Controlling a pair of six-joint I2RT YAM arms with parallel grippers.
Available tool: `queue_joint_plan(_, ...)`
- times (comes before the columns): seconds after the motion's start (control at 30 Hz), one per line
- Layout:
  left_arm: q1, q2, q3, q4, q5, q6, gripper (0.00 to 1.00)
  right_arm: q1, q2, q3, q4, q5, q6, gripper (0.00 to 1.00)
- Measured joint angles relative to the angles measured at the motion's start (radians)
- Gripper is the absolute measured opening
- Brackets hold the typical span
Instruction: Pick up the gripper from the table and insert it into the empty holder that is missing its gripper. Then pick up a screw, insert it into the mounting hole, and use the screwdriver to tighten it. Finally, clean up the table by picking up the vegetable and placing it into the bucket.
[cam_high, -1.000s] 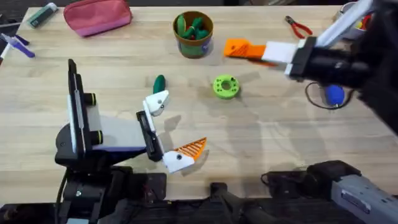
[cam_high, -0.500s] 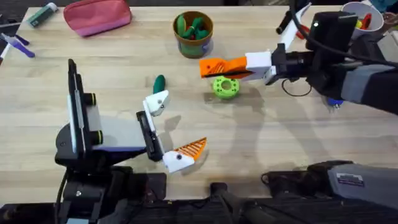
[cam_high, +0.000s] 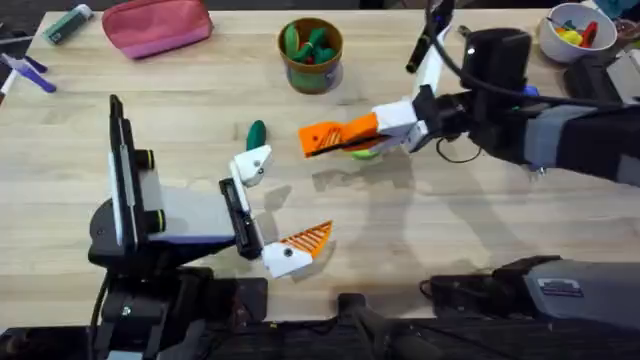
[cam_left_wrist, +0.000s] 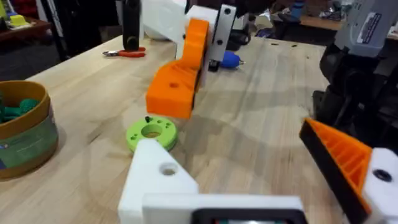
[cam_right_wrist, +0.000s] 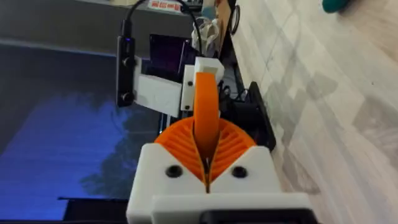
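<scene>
Right gripper: we see the right gripper (cam_high: 318, 139) reaching over the middle of the table, its two orange-tipped fingers pressed together around an orange wedge standing out between the pads.
Left gripper: the left gripper (cam_high: 282, 205) rests low near its base, fingers spread apart and holding nothing; one finger carries an orange tip (cam_high: 308, 237).
Holder: the other left finger is the holder (cam_high: 252, 163), a bare white mount with a hole in it, also seen up close from the left wrist (cam_left_wrist: 163, 179).
Vegetable: we find the vegetable (cam_high: 256, 132) lying on the table just beyond the holder.
Bucket: the bucket (cam_high: 311, 56) stands at the far side of the table with green pieces inside.
Green ring: a bright green ring (cam_left_wrist: 151, 133) lies on the wood, under the right gripper's orange tips.
</scene>
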Motion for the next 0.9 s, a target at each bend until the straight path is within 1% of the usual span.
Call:
queue_joint_plan(0.1, 0.0, 0.0, 0.0, 0.0, 0.0, 0.0, 0.986, 0.023, 0.047, 0.004, 0.007, -0.004, 0.008, 0.02)
queue_joint_plan(0.3, 0.0, 0.0, 0.0, 0.0, 0.0, 0.0, 0.986, 0.08, 0.134, 0.007, 0.09, -0.012, 0.018, 0.02)
queue_joint_plan(0.5, 0.0, 0.0, 0.0, 0.0, 0.0, 0.0, 0.986, 0.116, 0.14, 0.03, 0.131, -0.028, 0.021, 0.02)
queue_joint_plan(0.9, 0.0, 0.0, 0.0, 0.0, 0.0, 0.0, 0.985, 0.136, 0.14, 0.046, 0.133, -0.04, 0.036, 0.02)
